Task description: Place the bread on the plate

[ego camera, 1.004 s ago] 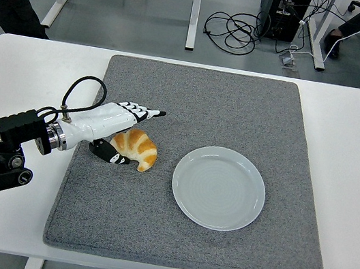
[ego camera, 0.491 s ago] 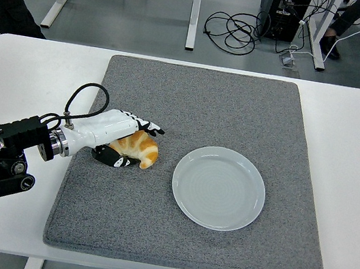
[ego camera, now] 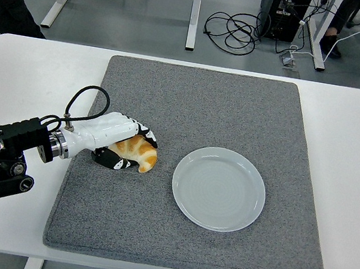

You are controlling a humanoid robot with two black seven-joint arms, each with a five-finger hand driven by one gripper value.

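Observation:
A golden croissant (ego camera: pixel 141 152) lies on the grey mat (ego camera: pixel 238 117), left of the pale round plate (ego camera: pixel 219 188). My left hand (ego camera: pixel 129 147) comes in from the left and is curled over the bread: its fingers (ego camera: pixel 148 134) wrap over the top and the thumb (ego camera: pixel 112 160) presses in from below. The bread still rests on the mat, roughly a hand's width from the plate's rim. The right arm does not show.
The mat covers most of the white table (ego camera: pixel 24 74). Cables and table legs lie on the floor beyond the far edge. A person's dark clothing shows at the top left corner.
My left hand's fingers, stretched out above the croissant a second ago, have curled down and closed around it. The croissant has stayed in place.

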